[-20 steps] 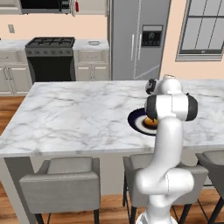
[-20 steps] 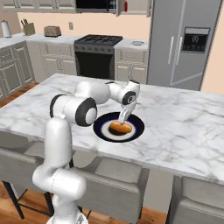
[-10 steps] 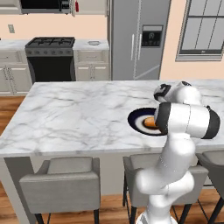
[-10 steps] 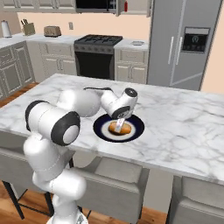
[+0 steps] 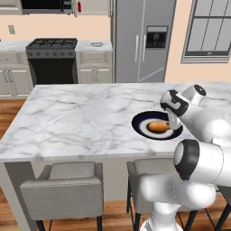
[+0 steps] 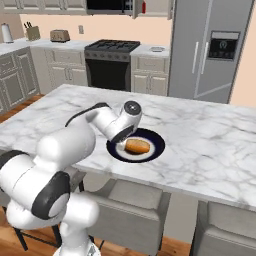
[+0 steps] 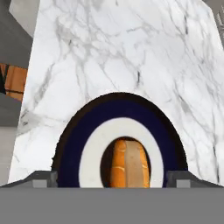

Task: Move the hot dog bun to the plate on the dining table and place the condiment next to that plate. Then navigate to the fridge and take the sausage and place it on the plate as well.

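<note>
The orange-tan hot dog bun (image 5: 158,126) (image 6: 137,146) (image 7: 128,165) lies in the light centre of the dark navy plate (image 5: 140,121) (image 6: 158,141) (image 7: 74,138) on the marble dining table (image 5: 81,117) (image 6: 210,135) (image 7: 131,52). My gripper (image 5: 173,123) (image 6: 121,144) (image 7: 113,177) hangs just above the plate, open, with its fingertips (image 7: 43,177) wide apart on either side of the bun. A small red bottle (image 5: 79,6) (image 6: 144,7), seemingly the condiment, stands high beside the microwave. The grey fridge (image 5: 142,40) (image 6: 210,50) is shut, so the sausage is hidden.
Grey chairs (image 5: 63,189) (image 6: 135,210) are tucked under the table's near edge. Beyond the table stand a black stove (image 5: 52,58) (image 6: 112,62) and a counter with a small silvery dish (image 5: 95,44) (image 6: 157,49). A toaster (image 6: 59,35) sits at the far left.
The jaws have widened and the bun now lies free on the plate. The arm's elbow has swung round toward the camera while the hand stays over the plate.
</note>
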You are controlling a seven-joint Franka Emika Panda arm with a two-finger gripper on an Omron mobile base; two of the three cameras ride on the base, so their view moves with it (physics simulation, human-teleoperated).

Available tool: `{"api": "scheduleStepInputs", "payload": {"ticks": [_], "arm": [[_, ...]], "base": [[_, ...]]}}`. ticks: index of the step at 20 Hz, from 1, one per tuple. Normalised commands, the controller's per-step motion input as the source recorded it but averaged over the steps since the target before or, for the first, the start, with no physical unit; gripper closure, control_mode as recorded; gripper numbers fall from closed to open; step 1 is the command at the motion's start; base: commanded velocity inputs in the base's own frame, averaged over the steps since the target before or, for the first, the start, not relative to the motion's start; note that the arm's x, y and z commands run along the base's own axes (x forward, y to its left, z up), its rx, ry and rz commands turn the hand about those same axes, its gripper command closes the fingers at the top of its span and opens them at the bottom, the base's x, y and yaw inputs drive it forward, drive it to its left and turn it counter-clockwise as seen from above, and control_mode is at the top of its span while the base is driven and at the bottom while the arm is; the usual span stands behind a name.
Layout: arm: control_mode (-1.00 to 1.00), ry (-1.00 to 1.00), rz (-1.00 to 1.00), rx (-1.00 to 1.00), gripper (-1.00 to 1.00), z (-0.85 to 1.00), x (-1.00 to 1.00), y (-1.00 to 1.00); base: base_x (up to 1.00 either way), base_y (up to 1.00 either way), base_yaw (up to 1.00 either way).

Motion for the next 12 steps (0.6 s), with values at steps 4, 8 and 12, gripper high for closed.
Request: {"api": "scheduleStepInputs", "payload": {"ticks": [4, 8, 12], "arm": [[-1.0, 0.18, 0.0, 0.11, -1.0, 0.97, -0.21, 0.15], [-1.0, 0.1, -0.12, 0.16, -1.0, 0.54, -0.54, 0.08], [-1.0, 0.01, -0.35, 0.23, -1.0, 0.23, -0.83, 0.01]], "base": [[0.0, 0.0, 0.0], [0.0, 0.0, 0.0], [0.0, 0.0, 0.0]]}}
